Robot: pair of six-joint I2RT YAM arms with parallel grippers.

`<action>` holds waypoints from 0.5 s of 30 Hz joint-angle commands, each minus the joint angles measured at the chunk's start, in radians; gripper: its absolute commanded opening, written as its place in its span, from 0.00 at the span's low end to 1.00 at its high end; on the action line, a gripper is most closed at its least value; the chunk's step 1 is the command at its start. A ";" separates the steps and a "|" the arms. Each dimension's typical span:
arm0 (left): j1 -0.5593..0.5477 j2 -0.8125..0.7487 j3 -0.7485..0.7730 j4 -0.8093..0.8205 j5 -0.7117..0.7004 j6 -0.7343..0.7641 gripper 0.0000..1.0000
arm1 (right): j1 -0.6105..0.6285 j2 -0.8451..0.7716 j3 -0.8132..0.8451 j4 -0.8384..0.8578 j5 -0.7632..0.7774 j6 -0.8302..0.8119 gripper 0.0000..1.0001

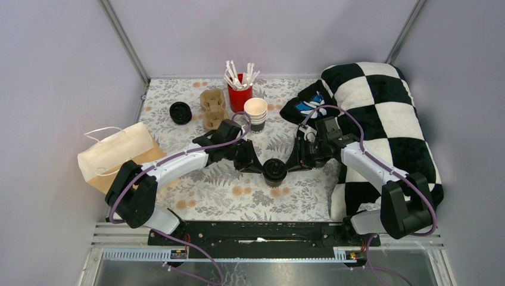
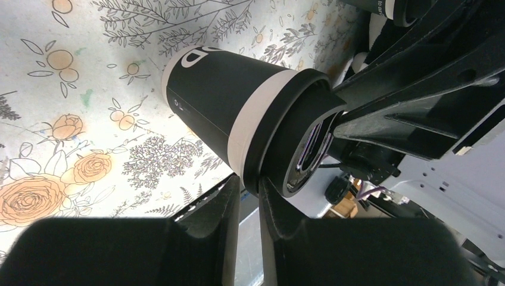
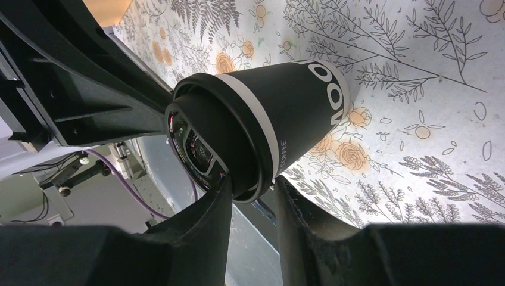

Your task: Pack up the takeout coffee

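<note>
Nothing is sitting packed yet: in front of the cream cup stack, the left gripper [image 2: 249, 187] is pinching the takeout cup [image 1: 274, 171] by its lid rim, with the right gripper [image 3: 253, 190] straddling it narrowly, grip unclear.

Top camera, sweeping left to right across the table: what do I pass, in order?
Paper bag → loose black lid → cardboard cup carrier → red cup of sticks → cream cup stack → near black-lidded cup → checkered pillow.

Two takeout cups [image 1: 274, 171] [image 1: 180, 112] with black lids. One loose black lid. One stack of lidless cream cups [image 1: 256, 113]. One red cup of white sticks [image 1: 239, 94]. One cardboard cup carrier [image 1: 212, 108], one paper bag [image 1: 119, 155], one checkered pillow [image 1: 384, 113].
</note>
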 commanded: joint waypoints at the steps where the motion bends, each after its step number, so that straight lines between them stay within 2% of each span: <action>1: -0.035 0.060 0.034 -0.146 -0.166 0.097 0.21 | 0.008 0.028 -0.045 0.011 0.053 0.006 0.38; 9: -0.082 0.104 0.006 -0.188 -0.303 0.119 0.19 | -0.001 0.022 -0.049 0.006 0.078 0.011 0.42; 15: -0.086 0.182 -0.014 -0.172 -0.321 0.123 0.19 | -0.025 0.034 -0.087 0.040 0.068 0.024 0.42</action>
